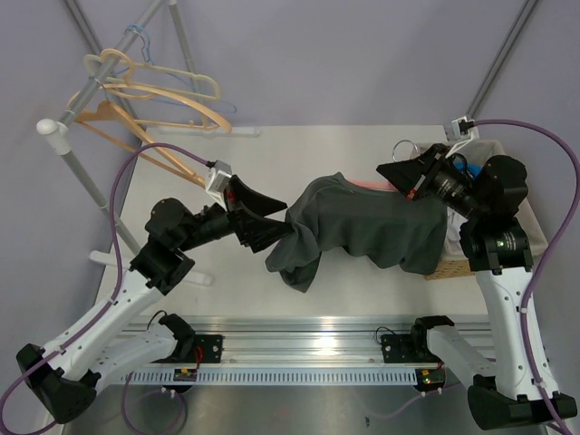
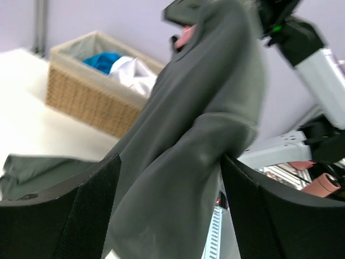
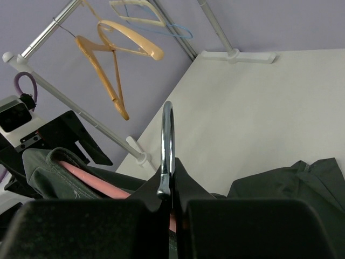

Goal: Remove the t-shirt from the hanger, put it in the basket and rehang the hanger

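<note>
hanger [image 3: 167, 143]: mostly under t-shirt [image 1: 362, 227] | basket [image 2: 86, 102] contents: blurred, perhaps clothes

The t-shirt [image 1: 372, 227] is dark grey cloth – matt and soft, with loose folds. The hanger [image 3: 89, 174] looks like smooth pink plastic; its hook [image 3: 167, 140] is glossy metal. The basket [image 2: 86, 105] is rough woven wicker with a pale cloth lining. The left fingers [image 2: 91, 210] are matt black, with grainy pads. The table [image 1: 272, 154] is white and smooth – almost matt.
</note>
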{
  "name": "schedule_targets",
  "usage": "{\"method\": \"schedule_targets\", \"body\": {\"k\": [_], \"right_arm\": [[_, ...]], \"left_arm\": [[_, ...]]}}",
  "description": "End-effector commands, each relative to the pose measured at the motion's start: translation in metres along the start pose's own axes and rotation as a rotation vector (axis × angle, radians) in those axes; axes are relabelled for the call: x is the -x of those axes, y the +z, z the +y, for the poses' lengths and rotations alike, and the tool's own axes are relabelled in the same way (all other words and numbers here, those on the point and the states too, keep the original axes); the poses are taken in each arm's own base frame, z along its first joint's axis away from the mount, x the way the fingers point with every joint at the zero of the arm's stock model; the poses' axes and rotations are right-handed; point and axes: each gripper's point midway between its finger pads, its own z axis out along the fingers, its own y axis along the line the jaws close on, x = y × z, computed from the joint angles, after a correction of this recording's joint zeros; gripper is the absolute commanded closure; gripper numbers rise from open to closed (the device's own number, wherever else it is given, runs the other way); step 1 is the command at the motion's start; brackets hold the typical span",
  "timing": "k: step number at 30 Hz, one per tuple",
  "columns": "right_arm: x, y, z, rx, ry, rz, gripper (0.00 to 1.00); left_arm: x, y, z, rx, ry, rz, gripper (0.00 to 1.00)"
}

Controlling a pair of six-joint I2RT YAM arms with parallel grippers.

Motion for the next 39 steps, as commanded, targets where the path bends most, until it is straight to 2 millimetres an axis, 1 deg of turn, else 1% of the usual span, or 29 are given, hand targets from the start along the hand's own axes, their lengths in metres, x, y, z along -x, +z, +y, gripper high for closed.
{"method": "schedule_targets", "body": {"k": [1,3,4,11,14,16,17,18,19,20,22,23,24,26,27,28,29,30,31,32,33,34,35,39], "right_arm": [[0.012,-0.002,0.020,0.075,-0.029,-0.028,1.00],[0.011,0.000,0.017,0.068,-0.025,-0.027,1.00],[0.012,0.000,0.017,0.069,-0.026,-0.028,1.00],[0.009,0.007,0.008,0.056,-0.003,-0.015,1.00],[0.008,0.009,0.007,0.064,0.012,-0.017,1.00],[0.008,0.011,0.006,0.064,0.015,-0.017,1.00],[0.008,0.011,0.005,0.062,0.016,-0.017,1.00],[0.008,0.011,0.005,0.061,0.016,-0.018,1.00],[0.009,0.012,0.005,0.061,0.016,-0.018,1.00],[0.009,0.012,0.005,0.061,0.015,-0.018,1.00],[0.010,0.012,0.004,0.056,0.015,-0.022,1.00],[0.011,0.012,0.005,0.056,0.013,-0.022,1.00],[0.011,0.012,0.005,0.057,0.011,-0.023,1.00],[0.011,0.011,0.004,0.052,-0.007,-0.020,1.00],[0.013,0.010,0.000,0.024,-0.014,-0.031,1.00],[0.014,0.007,0.000,0.008,-0.024,-0.035,1.00],[0.016,0.006,-0.002,-0.011,-0.046,-0.040,1.00],[0.018,0.005,-0.007,-0.048,-0.048,-0.054,1.00],[0.020,0.003,-0.008,-0.070,-0.048,-0.050,1.00],[0.022,0.002,-0.013,-0.103,-0.058,-0.061,1.00],[0.024,0.001,-0.016,-0.122,-0.060,-0.068,1.00],[0.025,-0.001,-0.018,-0.141,-0.064,-0.075,1.00],[0.028,-0.002,-0.021,-0.162,-0.069,-0.091,1.00],[0.036,-0.004,-0.026,-0.207,-0.073,-0.123,1.00]], "left_arm": [[0.020,-0.003,-0.033,-0.147,0.046,-0.057,0.23],[0.020,-0.001,-0.036,-0.159,0.036,-0.045,0.17],[0.018,-0.002,-0.037,-0.161,0.031,-0.033,0.16],[0.018,-0.006,-0.039,-0.146,0.030,-0.036,0.16],[0.018,-0.003,-0.036,-0.132,0.013,-0.032,0.17],[0.016,0.000,-0.037,-0.145,-0.010,-0.022,0.17],[0.014,0.002,-0.038,-0.157,-0.018,-0.014,0.18],[0.012,0.003,-0.039,-0.164,-0.024,-0.006,0.23],[0.009,0.004,-0.038,-0.157,-0.027,0.004,0.30],[0.009,0.006,-0.037,-0.153,-0.029,0.007,0.47],[0.008,0.007,-0.032,-0.126,-0.031,0.003,0.68],[0.009,0.008,-0.029,-0.110,-0.032,-0.005,0.99],[0.010,0.007,-0.026,-0.089,-0.036,-0.013,1.00],[0.019,0.002,-0.018,-0.007,-0.042,-0.063,1.00],[0.024,-0.002,-0.012,0.046,-0.053,-0.092,1.00],[0.021,-0.008,0.000,0.130,-0.084,-0.088,1.00],[0.033,-0.016,0.018,0.258,-0.088,-0.155,1.00],[0.047,-0.031,0.017,0.307,-0.073,-0.216,1.00],[0.042,-0.042,0.028,0.392,-0.089,-0.214,1.00],[0.052,-0.057,0.042,0.506,-0.089,-0.276,1.00],[0.060,-0.070,0.040,0.540,-0.081,-0.313,1.00],[0.055,-0.078,0.046,0.588,-0.086,-0.303,1.00],[0.058,-0.087,0.049,0.626,-0.083,-0.326,1.00],[0.057,-0.112,0.051,0.702,-0.072,-0.349,1.00]]}}
